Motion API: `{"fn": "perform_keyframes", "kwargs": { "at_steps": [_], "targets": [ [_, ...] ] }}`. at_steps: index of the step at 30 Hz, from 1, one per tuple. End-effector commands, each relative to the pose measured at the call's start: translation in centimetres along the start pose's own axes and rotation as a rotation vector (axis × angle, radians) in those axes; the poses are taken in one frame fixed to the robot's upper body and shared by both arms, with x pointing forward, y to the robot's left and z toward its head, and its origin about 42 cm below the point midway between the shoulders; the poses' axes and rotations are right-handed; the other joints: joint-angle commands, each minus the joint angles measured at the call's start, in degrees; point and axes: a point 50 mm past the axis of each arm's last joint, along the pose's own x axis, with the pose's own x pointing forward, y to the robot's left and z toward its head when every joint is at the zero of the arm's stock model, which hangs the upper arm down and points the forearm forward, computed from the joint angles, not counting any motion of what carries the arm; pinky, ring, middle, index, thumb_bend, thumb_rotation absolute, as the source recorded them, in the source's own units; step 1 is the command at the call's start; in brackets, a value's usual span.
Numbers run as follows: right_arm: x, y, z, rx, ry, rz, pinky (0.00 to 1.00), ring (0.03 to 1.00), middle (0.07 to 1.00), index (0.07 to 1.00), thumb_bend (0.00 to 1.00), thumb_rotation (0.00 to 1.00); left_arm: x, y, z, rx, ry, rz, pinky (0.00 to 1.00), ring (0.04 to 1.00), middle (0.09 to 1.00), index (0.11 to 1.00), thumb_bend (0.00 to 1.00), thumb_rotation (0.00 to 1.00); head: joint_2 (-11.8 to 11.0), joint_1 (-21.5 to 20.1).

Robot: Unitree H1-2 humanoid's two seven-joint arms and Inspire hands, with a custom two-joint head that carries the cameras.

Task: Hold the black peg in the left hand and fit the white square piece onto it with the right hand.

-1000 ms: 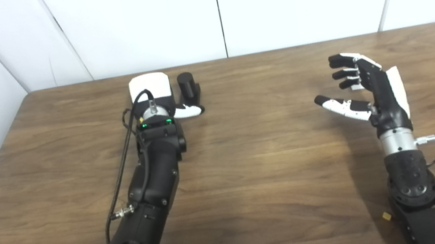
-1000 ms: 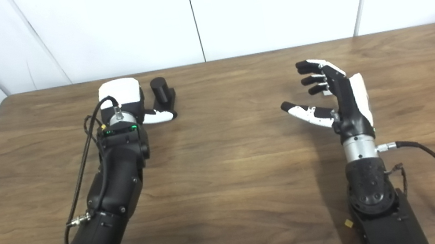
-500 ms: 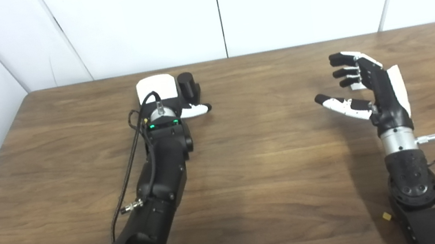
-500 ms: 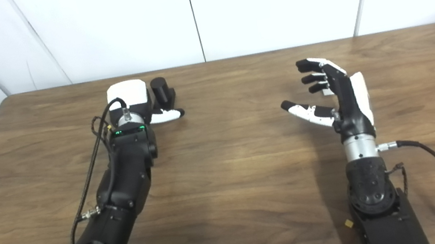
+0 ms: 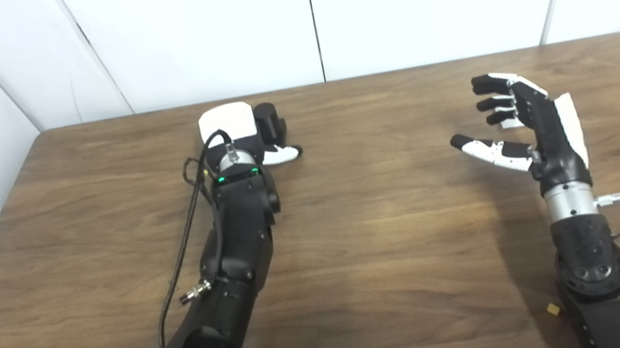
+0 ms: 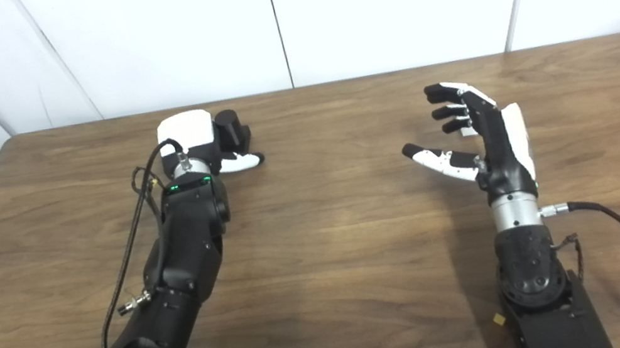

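Your left robot hand (image 5: 232,129) sits at the far tabletop (image 5: 385,237), right against the short black cylindrical peg (image 5: 269,122), thumb lying in front of its base; whether it grips, you can't tell. Peg stands upright. Your right robot hand (image 5: 527,120) hovers well apart, fingers spread, empty. Small white square piece (image 5: 509,123) is partly hidden behind its fingers.

1 black peg (image 5: 269,122), 1 white square piece (image 5: 509,123), 2 hands, 1 table (image 5: 397,235)
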Motion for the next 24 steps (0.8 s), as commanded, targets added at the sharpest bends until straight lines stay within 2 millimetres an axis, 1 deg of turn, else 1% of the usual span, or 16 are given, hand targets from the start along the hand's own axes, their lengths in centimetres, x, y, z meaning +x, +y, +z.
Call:
{"fn": "perform_keyframes", "kwargs": {
  "at_steps": [1,2,3,6,12,16,17,18,20,24],
  "targets": [
    [1.1,-0.3,1.8,0.012,-0.081,-0.027,0.57,0.658,0.718,0.697,0.63,0.07,0.7,3.0,0.3,-0.016,0.004,0.095,0.84,0.864,0.874,0.652,0.72,0.47,0.08,0.06],
    [1.1,-0.4,1.8,0.009,-0.079,-0.028,0.57,0.659,0.718,0.696,0.64,0.07,0.7,3.0,0.2,-0.018,0.006,0.094,0.85,0.864,0.874,0.643,0.73,0.44,0.06,0.08],
    [1.1,-0.4,1.8,0.007,-0.078,-0.029,0.57,0.662,0.717,0.696,0.64,0.08,0.7,3.0,0.1,-0.017,0.008,0.093,0.87,0.866,0.876,0.637,0.75,0.39,0.04,0.09],
    [1.0,-0.4,1.7,0.004,-0.077,-0.032,0.57,0.662,0.717,0.694,0.64,0.08,0.8,3.1,-0.3,-0.018,0.010,0.096,0.84,0.861,0.872,0.617,0.77,0.32,0.14,-0.06],
    [0.9,-0.6,1.6,0.004,-0.081,-0.037,0.56,0.662,0.717,0.693,0.64,0.07,0.9,3.0,-0.9,-0.001,0.016,0.090,0.82,0.862,0.871,0.593,0.82,0.27,0.26,-0.11],
    [0.8,-0.7,1.5,0.008,-0.081,-0.038,0.57,0.668,0.718,0.692,0.63,0.06,0.9,2.7,-1.3,-0.003,0.016,0.092,0.81,0.859,0.869,0.562,0.84,0.18,0.40,-0.02],
    [0.8,-0.8,1.5,0.006,-0.081,-0.039,0.58,0.671,0.718,0.692,0.63,0.06,0.9,2.7,-1.4,-0.001,0.016,0.092,0.82,0.859,0.869,0.519,0.65,0.12,0.42,0.00],
    [0.8,-0.8,1.5,0.003,-0.082,-0.040,0.58,0.675,0.719,0.692,0.63,0.06,0.9,2.6,-1.5,0.000,0.016,0.090,0.83,0.859,0.869,0.504,0.59,0.09,0.42,0.00],
    [0.8,-0.9,1.5,-0.001,-0.080,-0.044,0.59,0.672,0.716,0.688,0.64,0.06,1.0,2.5,-1.7,0.003,0.016,0.086,0.83,0.863,0.872,0.491,0.53,0.07,0.44,-0.09],
    [0.8,-0.9,1.5,-0.003,-0.073,-0.047,0.57,0.663,0.716,0.690,0.63,0.08,0.9,2.3,-2.1,-0.013,0.011,0.078,0.85,0.868,0.871,0.487,0.53,0.07,0.43,-0.02]
  ]
}}
